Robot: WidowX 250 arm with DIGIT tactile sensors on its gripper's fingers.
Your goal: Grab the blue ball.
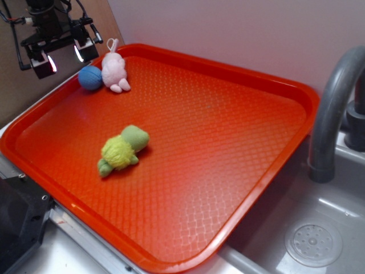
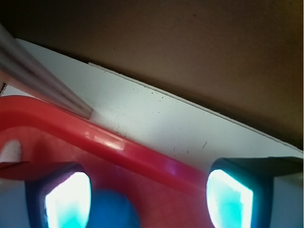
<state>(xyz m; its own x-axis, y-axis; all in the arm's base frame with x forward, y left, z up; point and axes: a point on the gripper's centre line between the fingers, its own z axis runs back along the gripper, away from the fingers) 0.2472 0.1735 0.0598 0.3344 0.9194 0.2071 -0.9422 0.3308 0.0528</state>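
Black robot hardware fills the upper left corner of the exterior view, where the tool hangs above the far left rim of the red tray, its two fingers spread wide with nothing between them. Just right of and below the tool sits the blue ball, resting on the tray floor in the far left corner, close to the rim. It touches the pink plush animal on its right, which lies with its ears toward the tray's back edge and its feet toward the middle. Further right and nearer the camera, well apart from both, the green-yellow plush turtle lies on the open tray floor. At the right edge a grey faucet curves over a sink, with a round drain cover in the basin.

From the wrist view, the left finger shows at the bottom left, and the blue ball appears as a blurred blue shape just right of it, inside the gap and nearer the left finger than the right one. The tray rim runs diagonally across, with the white table and a brown wall beyond.
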